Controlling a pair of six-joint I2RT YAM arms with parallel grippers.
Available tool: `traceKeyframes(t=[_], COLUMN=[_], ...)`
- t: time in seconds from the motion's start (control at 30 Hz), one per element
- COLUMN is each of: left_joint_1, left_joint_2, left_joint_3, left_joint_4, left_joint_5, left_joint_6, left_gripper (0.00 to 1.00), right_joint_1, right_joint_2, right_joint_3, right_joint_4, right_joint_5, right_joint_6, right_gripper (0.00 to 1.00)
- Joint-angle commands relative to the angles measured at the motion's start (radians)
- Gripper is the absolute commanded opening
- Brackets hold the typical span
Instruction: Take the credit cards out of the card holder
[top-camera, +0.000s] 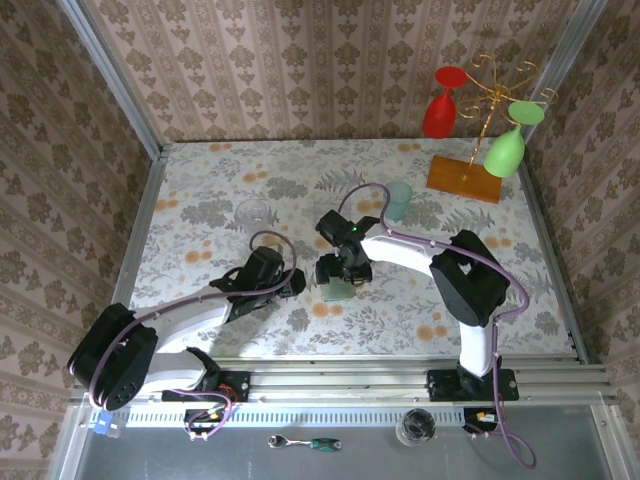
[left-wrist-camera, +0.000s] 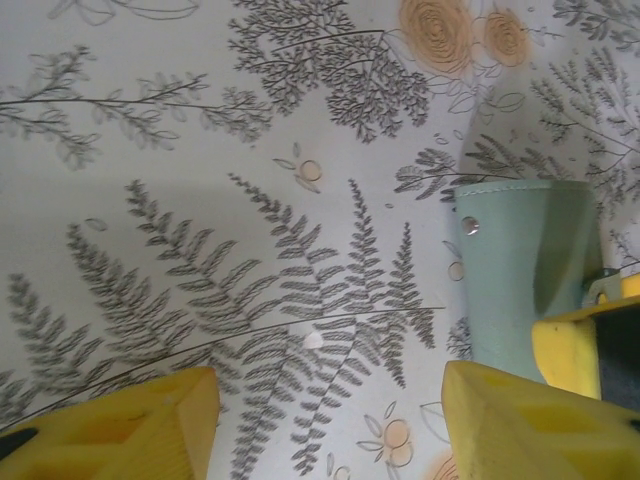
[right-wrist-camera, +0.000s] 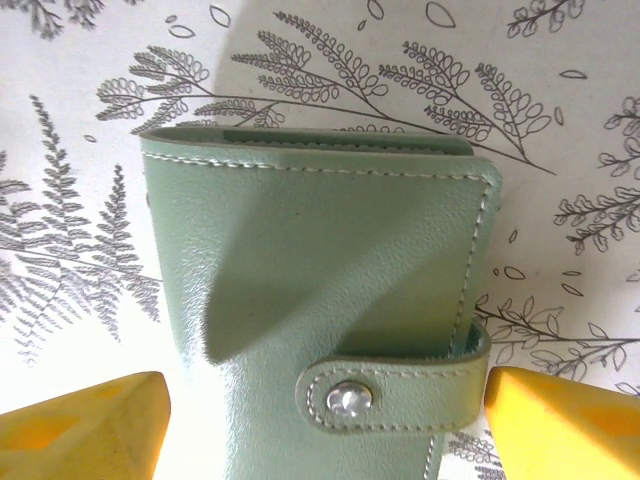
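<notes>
**Card holder shut, jaws wide**

The pale sage-green folding leather card holder (right-wrist-camera: 320, 240) is laid on the floral-print table (top-camera: 200, 200), strap (right-wrist-camera: 400, 395) snapped, straddled by the widely spread right gripper (right-wrist-camera: 325, 410). The left gripper (left-wrist-camera: 325, 400) is held part open and empty beside it.

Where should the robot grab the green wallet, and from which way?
Probably by its two long edges, coming straight down from above. The card holder lies flat and snapped shut on the table, so only its thin sides give fingers something to pinch. The right gripper hangs over it, open, one finger either side. Keep off the snap tab.
</notes>
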Motion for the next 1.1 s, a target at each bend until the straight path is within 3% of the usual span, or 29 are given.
traceKeyframes(t=[0.0,0.17,0.4,0.8,1.07], left_joint_1=[-0.004,0.006,0.055,0.066,0.08], left_joint_2=[0.033,0.07,0.041,-0.003,-0.021], left_joint_3=[-0.003,0.01,-0.032,-0.043,-0.054], left_joint_4=[0.091,0.128,0.152,0.134,0.128], left_joint_5=[0.065,0.134,0.144,0.134,0.124], left_joint_6=[-0.015,0.005,-0.01,0.001,-0.002], left_gripper=[0.63,0.59,0.55,0.55,0.55], right_joint_1=[-0.004,-0.005,-0.004,-0.003,0.004], right_joint_2=[-0.051,-0.061,-0.031,0.014,0.052], right_joint_3=[-0.019,-0.008,0.032,0.084,0.116], right_joint_4=[-0.02,-0.05,-0.082,-0.123,-0.145], right_joint_5=[0.024,0.039,0.058,0.058,0.057], right_joint_6=[0.014,0.007,-0.01,-0.03,-0.04], right_gripper=[0.83,0.78,0.53,0.39,0.38])
